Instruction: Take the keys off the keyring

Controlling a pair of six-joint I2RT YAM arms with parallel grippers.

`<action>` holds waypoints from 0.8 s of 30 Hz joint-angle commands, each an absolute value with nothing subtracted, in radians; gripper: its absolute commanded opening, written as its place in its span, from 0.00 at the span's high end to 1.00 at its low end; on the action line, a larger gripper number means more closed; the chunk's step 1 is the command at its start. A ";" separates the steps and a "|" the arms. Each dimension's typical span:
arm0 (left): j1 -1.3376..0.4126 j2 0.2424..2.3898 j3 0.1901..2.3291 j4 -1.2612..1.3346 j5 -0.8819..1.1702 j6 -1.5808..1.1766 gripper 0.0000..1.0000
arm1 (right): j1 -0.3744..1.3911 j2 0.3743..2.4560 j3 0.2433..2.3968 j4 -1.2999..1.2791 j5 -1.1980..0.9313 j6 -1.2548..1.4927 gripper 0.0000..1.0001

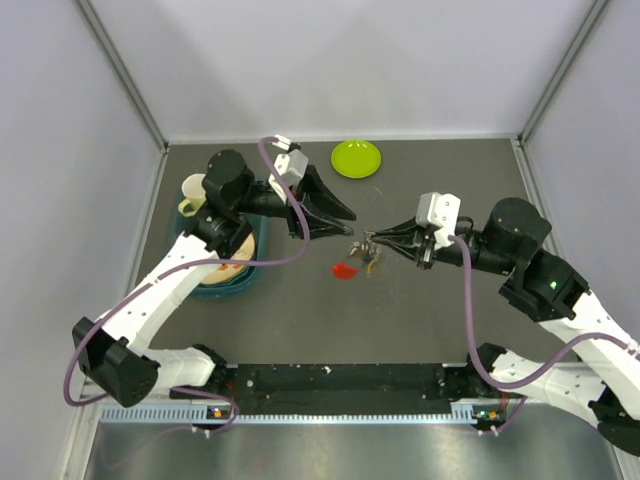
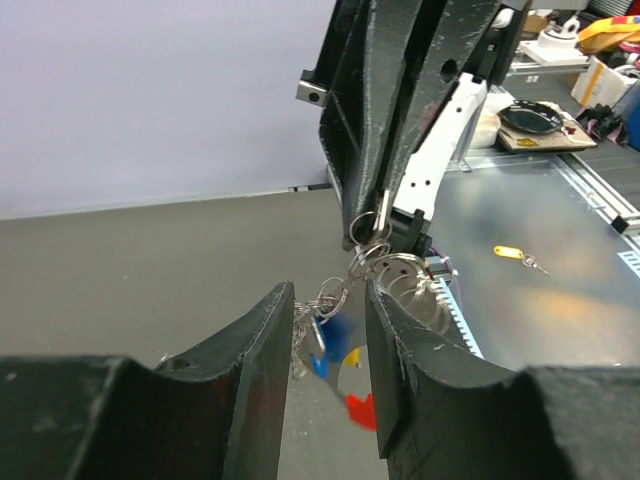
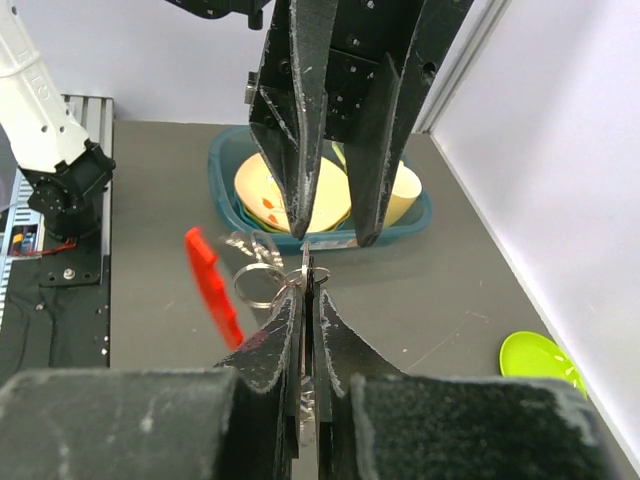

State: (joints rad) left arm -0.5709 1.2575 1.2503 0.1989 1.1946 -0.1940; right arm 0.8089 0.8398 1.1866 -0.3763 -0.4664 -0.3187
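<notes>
Well to the left of the keyring lies a teal plastic tub (image 1: 250,285) holding a cream bowl (image 3: 250,185). A pale cup (image 1: 193,192) stands at the tub's far end.

From that side the left gripper (image 1: 348,225) reaches in. Its 2 black fingers stand apart and clamp nothing, and their tips sit just left of the keyring, the nearer one in line with it.

The small thin silver wire keyring (image 2: 364,224) is held up over the dark grey table (image 1: 300,330), between the 2 grippers. Under it hang the tiny silver metal keys (image 1: 366,254), bunched on further small rings. In the left wrist view a blue-headed key (image 2: 320,355) shows blurred in the gap beyond the left fingers. An elongated red tag (image 3: 212,285) hangs tilted, lower and to the left of the keyring. It does not touch the table.

A round lime-green dish (image 1: 355,158) lies far behind the keyring, well apart from it.

Just right of the keyring is the right gripper (image 1: 370,237). Its 2 fingers are pressed together and pinch the keyring's wire between their tips.
</notes>
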 commanded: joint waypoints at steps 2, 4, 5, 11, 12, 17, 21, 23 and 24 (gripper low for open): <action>-0.589 1.247 1.224 0.365 1.255 -0.279 0.60 | 0.818 0.825 1.244 -0.322 -0.497 -0.337 1.00; -0.597 1.250 1.221 0.368 1.249 -0.278 0.60 | 0.818 0.827 1.246 -0.318 -0.502 -0.337 1.00; -0.598 1.255 1.223 0.370 1.247 -0.279 0.60 | 0.819 0.827 1.247 -0.314 -0.505 -0.339 1.00; -0.609 1.264 1.229 0.376 1.236 -0.273 0.60 | 0.818 0.830 1.253 -0.308 -0.515 -0.337 1.00; -0.609 1.266 1.230 0.376 1.235 -0.273 0.60 | 0.818 0.828 1.255 -0.310 -0.515 -0.339 1.00; -0.609 1.262 1.230 0.344 1.184 -0.226 0.63 | 0.818 0.821 1.252 -0.307 -0.522 -0.339 1.00; -0.607 1.247 1.232 0.319 1.094 -0.184 0.64 | 0.818 0.818 1.252 -0.305 -0.526 -0.341 1.00; -0.607 1.233 1.233 0.304 1.030 -0.154 0.64 | 0.819 0.816 1.253 -0.307 -0.526 -0.341 1.00; -0.607 1.232 1.239 0.293 1.017 -0.143 0.64 | 0.819 0.818 1.255 -0.308 -0.528 -0.341 1.00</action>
